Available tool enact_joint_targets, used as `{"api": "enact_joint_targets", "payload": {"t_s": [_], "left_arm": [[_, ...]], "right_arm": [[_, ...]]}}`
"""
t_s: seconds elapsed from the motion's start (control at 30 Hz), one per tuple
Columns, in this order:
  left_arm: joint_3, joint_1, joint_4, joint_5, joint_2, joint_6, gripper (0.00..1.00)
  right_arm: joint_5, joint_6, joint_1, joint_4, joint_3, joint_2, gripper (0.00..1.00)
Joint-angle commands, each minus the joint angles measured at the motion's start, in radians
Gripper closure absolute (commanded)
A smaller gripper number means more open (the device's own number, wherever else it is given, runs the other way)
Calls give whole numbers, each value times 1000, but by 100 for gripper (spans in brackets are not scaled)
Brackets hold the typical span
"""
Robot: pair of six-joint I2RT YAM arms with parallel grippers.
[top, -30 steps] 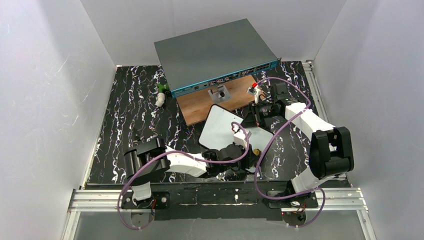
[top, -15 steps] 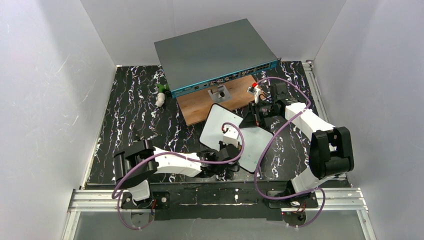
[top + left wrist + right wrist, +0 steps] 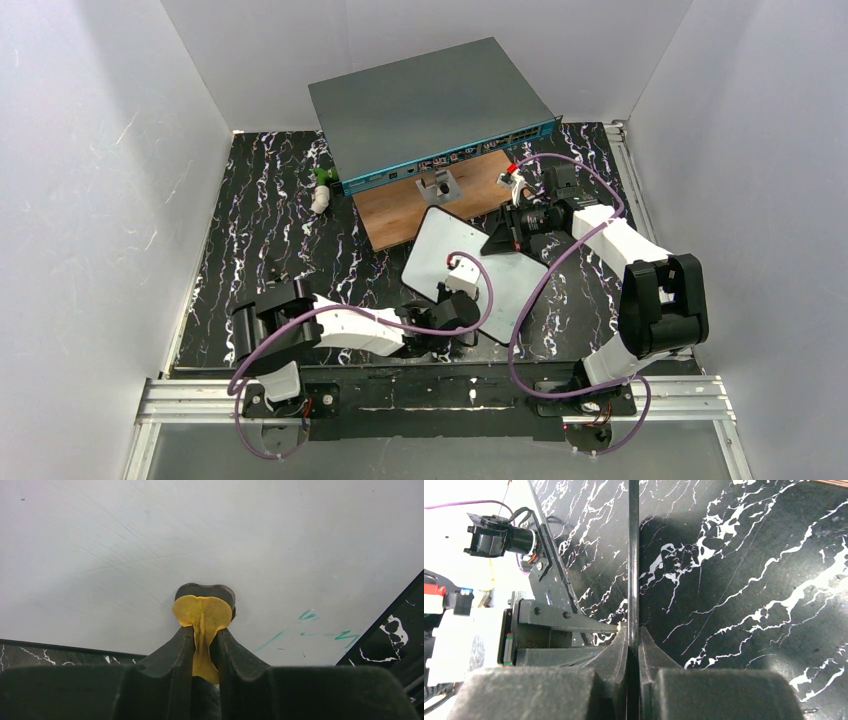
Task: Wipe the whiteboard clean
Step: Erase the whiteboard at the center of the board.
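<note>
Left arm has moved leftward since a second ago, and its wrist now sits over the near part of the whiteboard (image 3: pixel 440 250). Board has barely shifted and the right arm is much as it was.

- Left gripper (image 3: pixel 202 630): fingers clenched on a yellow pad (image 3: pixel 202 611) with a dark backing, nose of the pad against the white surface.
- Board face is mostly wiped. Faint green marks (image 3: pixel 320 630) remain just right of the pad, near the dark rim.
- Right gripper (image 3: pixel 634 630): fingers pinched tight on the board's far edge. From that wrist the board shows edge-on as a thin dark line.
- Board sits mid-table on the black marbled mat (image 3: pixel 270 240), skewed, with its far corner touching or overlapping the wooden board (image 3: pixel 390 215). Can't tell if it lies fully flat.
- Grey box with teal front (image 3: pixel 430 100) is behind the wooden board.
</note>
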Motion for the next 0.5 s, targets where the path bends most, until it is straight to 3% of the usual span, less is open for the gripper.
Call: {"api": "enact_joint_targets", "payload": {"t_s": [0.0,0.47], "left_arm": [[82,-23,70,115,107,45,100],[272,-65,135,270,241,37,100]], "right_arm": [[-123,37,27,-67,-7,-7,99],[-127,40,27,-67,-6,-8,99]]}}
